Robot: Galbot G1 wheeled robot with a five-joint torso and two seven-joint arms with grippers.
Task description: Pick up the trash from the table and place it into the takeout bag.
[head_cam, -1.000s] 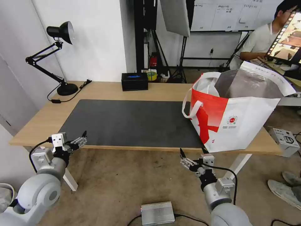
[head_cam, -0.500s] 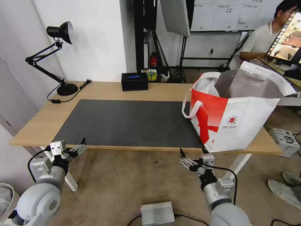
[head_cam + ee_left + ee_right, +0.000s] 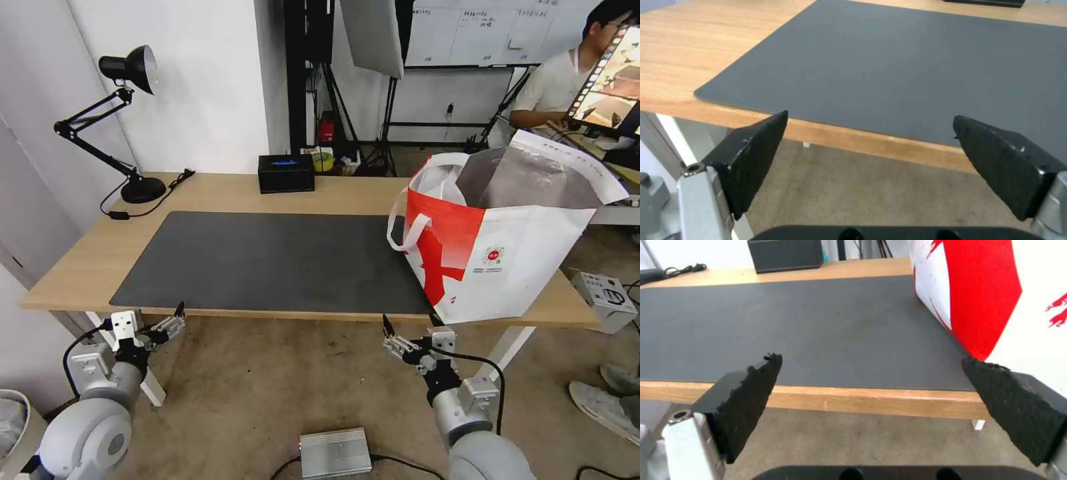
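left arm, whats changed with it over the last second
The left gripper has drawn back off the mat's near-left corner and dropped closer to table height, open and empty. The right gripper stayed parked, open, at the front edge near the takeout bag, which has not moved.

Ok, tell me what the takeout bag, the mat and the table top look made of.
Takeout bag: seemingly coated fabric or plastic, smooth white-and-red outside, crinkly silver foil-like lining.
Mat: dark grey, matte, thin, probably rubber or felt-like.
Table top: light wood or wood-look laminate, with visible grain.
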